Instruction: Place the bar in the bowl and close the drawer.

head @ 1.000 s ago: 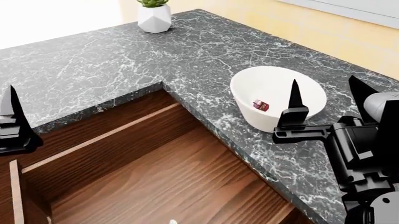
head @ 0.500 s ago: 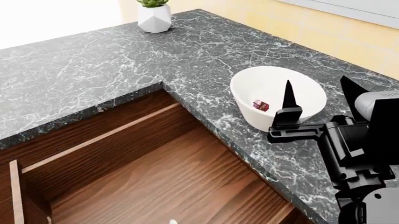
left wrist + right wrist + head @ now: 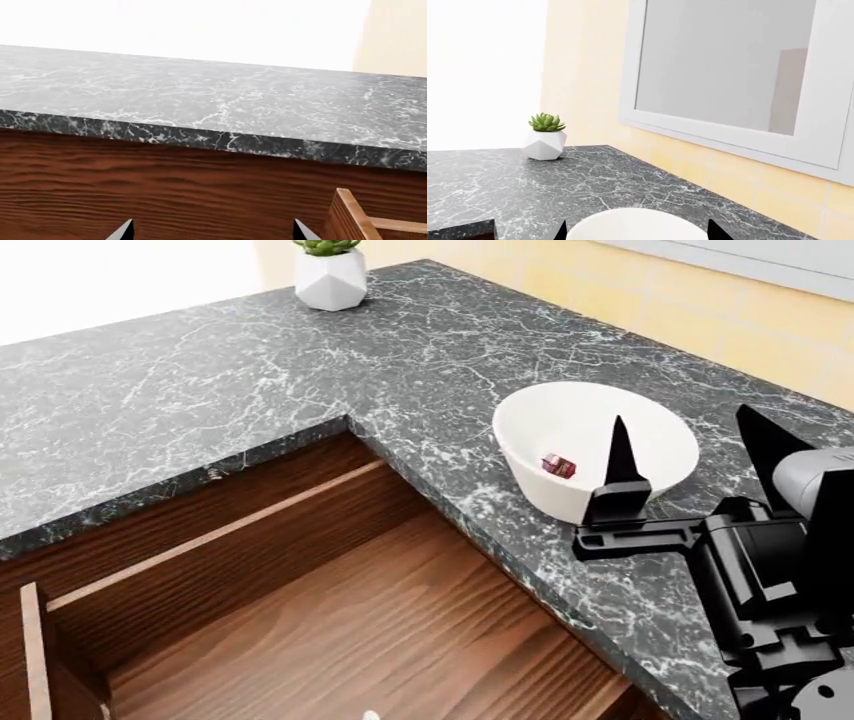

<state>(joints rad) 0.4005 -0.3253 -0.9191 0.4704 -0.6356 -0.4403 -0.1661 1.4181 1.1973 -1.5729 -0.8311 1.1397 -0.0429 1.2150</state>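
Marble counter (image 3: 200, 380) with drawer (image 3: 334, 630) open below; bar (image 3: 558, 466) lies in bowl (image 3: 594, 448).
Right gripper (image 3: 687, 455), spread and empty, stands at the bowl's near right edge; left gripper (image 3: 212, 231), also spread, faces the drawer's side, nearer.

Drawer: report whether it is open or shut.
Open. The head view shows the drawer pulled out from under the marble counter, its wooden floor and plank sides exposed.
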